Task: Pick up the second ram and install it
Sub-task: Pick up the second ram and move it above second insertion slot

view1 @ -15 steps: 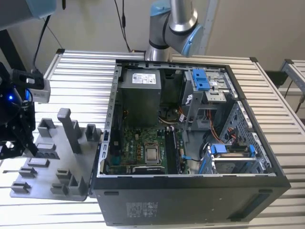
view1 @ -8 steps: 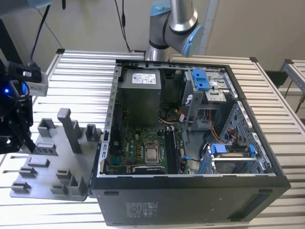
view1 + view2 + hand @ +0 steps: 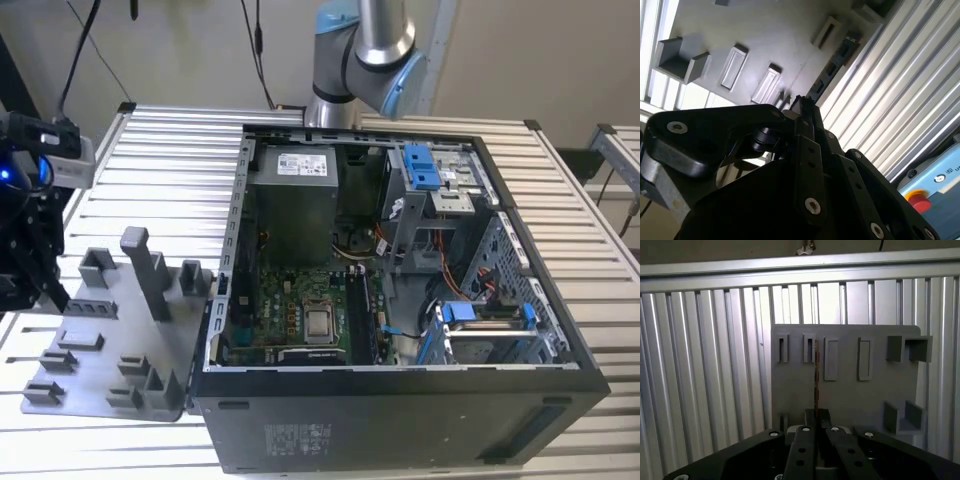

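My gripper is shut on the second ram, a thin dark stick seen edge-on in the first wrist view. It reaches out from the fingertips over the grey plastic fixture. In the second wrist view the ram shows a row of small black chips and runs from the closed gripper towards the fixture's edge. In the exterior view the dark gripper hangs at the far left, above the fixture's left side.
An open computer case lies at the exterior view's right of the fixture, with its motherboard exposed, a power supply and blue drive brackets. The ribbed metal table carries everything. The arm's base stands behind the case.
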Robot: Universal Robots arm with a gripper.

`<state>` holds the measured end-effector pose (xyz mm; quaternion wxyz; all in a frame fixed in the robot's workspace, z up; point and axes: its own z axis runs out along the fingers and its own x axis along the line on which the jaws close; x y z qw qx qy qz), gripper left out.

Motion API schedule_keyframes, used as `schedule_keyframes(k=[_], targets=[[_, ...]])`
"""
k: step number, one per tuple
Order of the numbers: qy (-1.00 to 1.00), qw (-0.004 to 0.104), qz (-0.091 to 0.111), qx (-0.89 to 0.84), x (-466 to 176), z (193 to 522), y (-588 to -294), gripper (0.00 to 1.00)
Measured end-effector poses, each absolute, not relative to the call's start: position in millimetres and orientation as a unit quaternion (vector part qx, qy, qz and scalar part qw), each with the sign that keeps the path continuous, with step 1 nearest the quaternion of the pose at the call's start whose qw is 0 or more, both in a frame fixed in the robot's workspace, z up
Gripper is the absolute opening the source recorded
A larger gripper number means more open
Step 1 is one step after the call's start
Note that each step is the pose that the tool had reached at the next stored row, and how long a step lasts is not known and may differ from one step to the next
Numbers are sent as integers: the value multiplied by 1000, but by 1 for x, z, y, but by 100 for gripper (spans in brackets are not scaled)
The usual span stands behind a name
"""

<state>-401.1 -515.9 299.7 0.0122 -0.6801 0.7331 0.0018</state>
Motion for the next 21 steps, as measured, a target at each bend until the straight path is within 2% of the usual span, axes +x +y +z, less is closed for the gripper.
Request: schedule_keyframes(k=[21], targets=[[733,12,2,-680,-401,337,-516,14]])
